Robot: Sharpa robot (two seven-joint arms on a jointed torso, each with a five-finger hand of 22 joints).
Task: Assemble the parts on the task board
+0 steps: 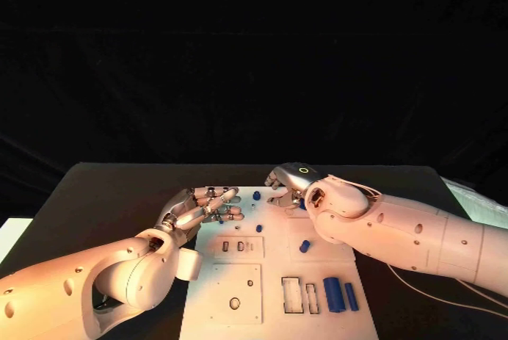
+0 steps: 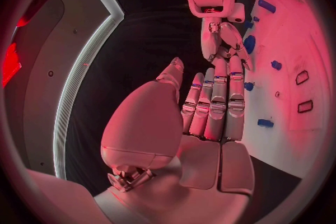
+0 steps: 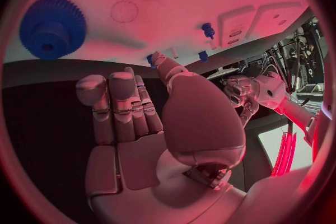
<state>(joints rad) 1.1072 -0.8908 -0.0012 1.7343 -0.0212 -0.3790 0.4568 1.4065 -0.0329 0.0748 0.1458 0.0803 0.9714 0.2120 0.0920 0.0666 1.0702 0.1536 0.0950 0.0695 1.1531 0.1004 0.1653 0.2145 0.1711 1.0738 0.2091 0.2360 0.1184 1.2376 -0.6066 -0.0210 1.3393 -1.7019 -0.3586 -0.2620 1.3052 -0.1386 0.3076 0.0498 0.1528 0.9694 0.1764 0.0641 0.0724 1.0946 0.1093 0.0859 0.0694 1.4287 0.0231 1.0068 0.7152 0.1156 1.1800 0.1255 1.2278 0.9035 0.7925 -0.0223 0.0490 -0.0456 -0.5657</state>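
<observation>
The task board (image 1: 277,281) is a white rectangular plate lying flat in the middle of the black table (image 1: 106,189), running from near the robot to the far side. Its surface carries raised square panels, round holes and narrow rectangular slots. Two long blue parts (image 1: 339,294) lie side by side at its near right, just right of two outlined slots. A short blue part (image 1: 305,246) lies tilted near the board's middle right. A small blue peg (image 1: 259,228) stands left of it, and another blue peg (image 1: 256,196) stands at the far edge. In the right wrist view a blue gear (image 3: 52,27) with a toothed rim and raised hub sits on the board, apart from the right hand's fingers.

The left hand (image 1: 208,206) hovers over the far left part of the board, fingers straight, close together and holding nothing; the left wrist view shows them extended with the thumb apart. The right hand (image 1: 291,184) is over the far edge of the board, turned downward; in the right wrist view its fingers (image 3: 122,106) are curled a little, with nothing between them and the thumb.
</observation>
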